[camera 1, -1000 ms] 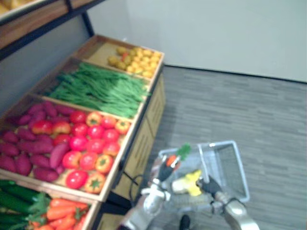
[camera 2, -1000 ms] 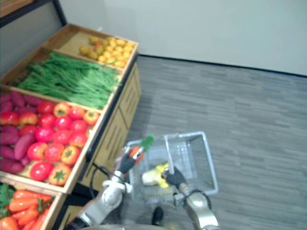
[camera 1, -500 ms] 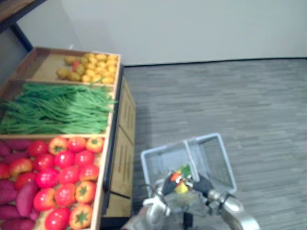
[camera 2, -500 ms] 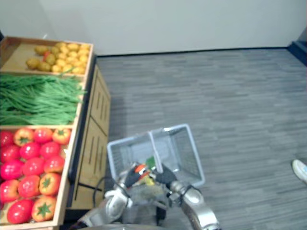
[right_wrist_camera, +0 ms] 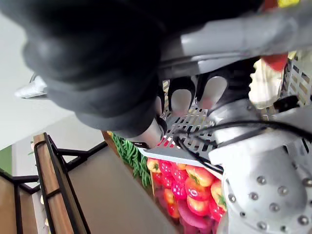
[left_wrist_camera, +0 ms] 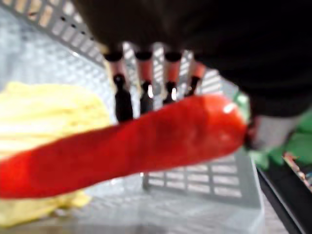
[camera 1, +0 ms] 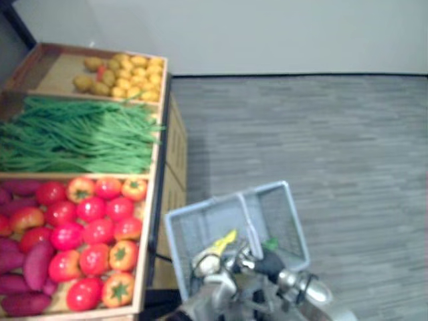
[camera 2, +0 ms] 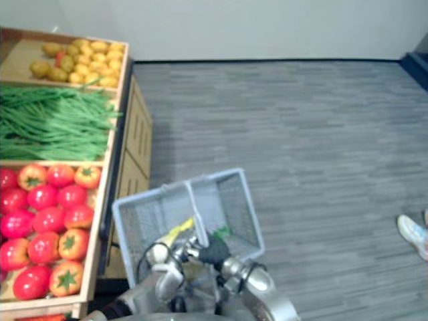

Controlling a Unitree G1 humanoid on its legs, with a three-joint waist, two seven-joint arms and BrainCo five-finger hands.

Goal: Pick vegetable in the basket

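The wooden produce stand (camera 1: 175, 144) is taking up the left of the left eye view, with green beans (camera 1: 73, 134) above and tomatoes (camera 1: 93, 231) below them.

Beside it, at lower centre, the pale mesh basket (camera 1: 284, 214) is hanging off the floor. The right hand (camera 1: 267, 262) is meeting it at its near side. In the right wrist view that hand's fingers (right_wrist_camera: 181, 100) are curling over the mesh, seemingly round the handle or rim.

The left hand (camera 1: 208, 264) is reaching into the basket at the bottom centre.

The carrot (left_wrist_camera: 146, 144) is lying crosswise in this hand, over the inside of the basket and above a yellow vegetable (left_wrist_camera: 48, 114) that is resting there. The fingers (left_wrist_camera: 123, 100) are standing close together in a row behind it. The thumb is showing at the thick, leafy end, so I am judging it a pinch.

The carrot is looking stiff, light and glossy, so probably slippery. Its taper is making the thin end a poor hold, and its leafy top (camera 1: 270, 243) is looking soft. The thick middle seems the safest place to be gripping it.
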